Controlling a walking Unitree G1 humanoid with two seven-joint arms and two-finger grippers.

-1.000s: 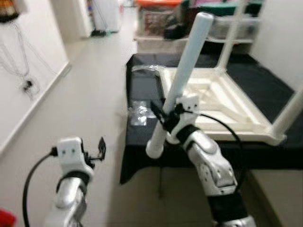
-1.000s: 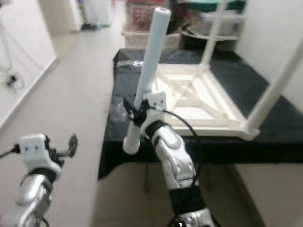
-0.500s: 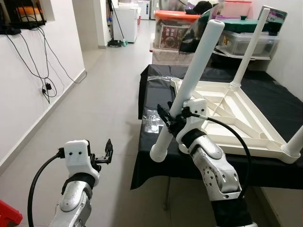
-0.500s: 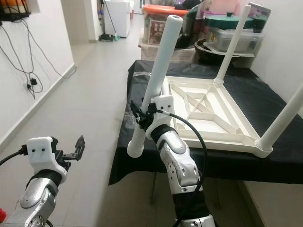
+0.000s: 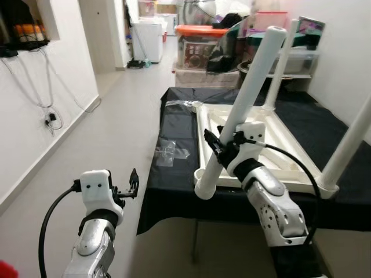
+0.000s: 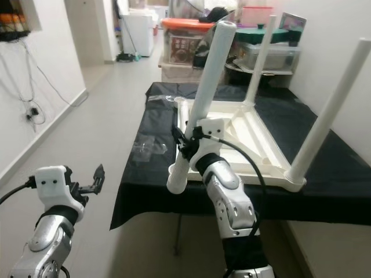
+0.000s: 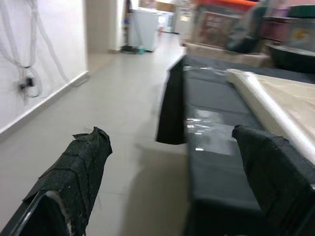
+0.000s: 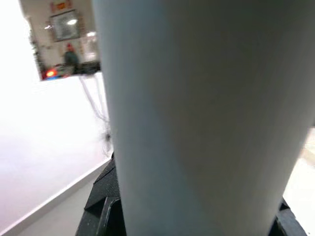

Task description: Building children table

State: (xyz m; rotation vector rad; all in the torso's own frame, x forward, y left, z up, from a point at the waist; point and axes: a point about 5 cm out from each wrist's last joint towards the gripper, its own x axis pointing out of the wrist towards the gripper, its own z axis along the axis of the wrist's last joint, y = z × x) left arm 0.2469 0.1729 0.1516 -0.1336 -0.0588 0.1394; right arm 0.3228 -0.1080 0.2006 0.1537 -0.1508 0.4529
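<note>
Left gripper (image 5: 134, 183) hangs over the floor (image 5: 116, 121), short of the black-draped surface (image 5: 179, 179); jaws apart, nothing between them. Right gripper (image 5: 215, 146) is clamped on a white table leg (image 5: 243, 104) (tilted, upper end leaning away, lower end just above the near corner of the tabletop). The white tabletop (image 5: 272, 145) lies upside down on the black cloth. Two legs already stand in it: one at the near right corner (image 5: 348, 145), one at the far side (image 5: 280, 69). Storage bins (image 5: 203, 46) behind.
</note>
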